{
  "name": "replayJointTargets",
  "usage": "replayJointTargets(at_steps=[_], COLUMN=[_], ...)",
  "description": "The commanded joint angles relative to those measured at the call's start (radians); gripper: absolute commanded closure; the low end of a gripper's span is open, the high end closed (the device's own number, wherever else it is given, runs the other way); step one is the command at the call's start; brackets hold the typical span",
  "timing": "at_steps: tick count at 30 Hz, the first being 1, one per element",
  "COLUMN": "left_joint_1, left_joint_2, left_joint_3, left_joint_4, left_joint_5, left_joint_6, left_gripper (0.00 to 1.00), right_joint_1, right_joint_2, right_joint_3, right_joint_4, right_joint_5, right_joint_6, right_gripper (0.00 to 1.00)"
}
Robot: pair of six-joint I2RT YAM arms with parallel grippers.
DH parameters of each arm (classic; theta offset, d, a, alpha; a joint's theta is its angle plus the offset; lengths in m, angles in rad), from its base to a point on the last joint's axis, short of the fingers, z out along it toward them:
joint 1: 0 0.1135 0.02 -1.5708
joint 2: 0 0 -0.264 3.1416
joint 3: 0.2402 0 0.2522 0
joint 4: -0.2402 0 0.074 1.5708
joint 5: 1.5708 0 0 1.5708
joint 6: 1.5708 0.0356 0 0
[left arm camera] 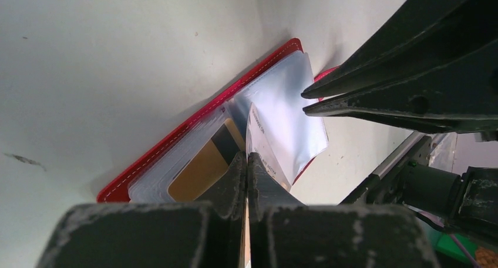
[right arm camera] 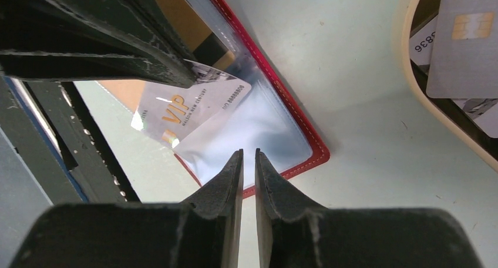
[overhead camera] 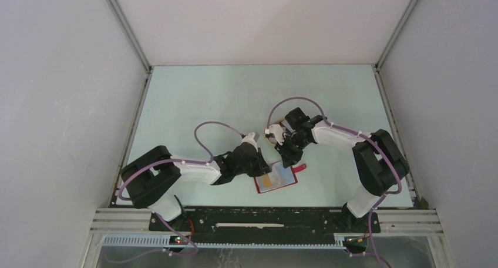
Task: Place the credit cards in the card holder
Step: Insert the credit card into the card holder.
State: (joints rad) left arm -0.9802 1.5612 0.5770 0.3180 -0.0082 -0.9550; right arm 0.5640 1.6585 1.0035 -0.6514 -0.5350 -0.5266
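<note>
In the top view, the two arms cover the far edge of the card holder [overhead camera: 276, 180], and we can make out only a sliver of the beige tray [right arm camera: 407, 74] under the right wrist. In the right wrist view, the frame edge cuts off the tray, so its grey cards [right arm camera: 464, 44], one with a gold chip, show only in part. In the left wrist view, the held card [right arm camera: 194, 103] appears at a steep angle and its print is too blurred to read. The right wrist view shows its face as silver-grey with gold "VIP" lettering and a number at one end. The left gripper [left arm camera: 247, 159] is clamped on one end of this card, and the other end lies over the clear sleeves of the holder. We cannot tell whether the card has entered a pocket. The fingers of the right gripper [right arm camera: 248, 156] are drawn close with only a slim gap between them, and their tips are at the free edge of a clear sleeve. We cannot tell whether they pinch that sleeve. The card holder lies open on the pale table [overhead camera: 235, 103], near the front edge and between the two arms. It is red with light stitching along the border and has glossy blue-grey transparent sleeves inside. One sleeve already holds a tan card with a dark stripe [left arm camera: 197, 174]. The tray sits just beyond the holder, apart from it.
</note>
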Motion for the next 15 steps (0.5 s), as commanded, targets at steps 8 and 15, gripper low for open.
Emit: replayJointTargets(at_steps=[8, 15], left_joint_1=[0.024, 0.054], left_joint_2=[0.024, 0.050], left_joint_3=[0.014, 0.027], left_joint_4=[-0.116, -0.108], left_joint_5=[0.099, 0.165], left_joint_6=[-0.013, -0.001], left_gripper=[1.00, 1.00], right_joint_1=[0.024, 0.024], right_joint_2=[0.052, 0.053], right_joint_3=[0.012, 0.012], right_joint_4=[0.004, 0.013], right_joint_5=[0.099, 0.107], right_joint_6=[-0.004, 0.002], right_gripper=[0.80, 0.80])
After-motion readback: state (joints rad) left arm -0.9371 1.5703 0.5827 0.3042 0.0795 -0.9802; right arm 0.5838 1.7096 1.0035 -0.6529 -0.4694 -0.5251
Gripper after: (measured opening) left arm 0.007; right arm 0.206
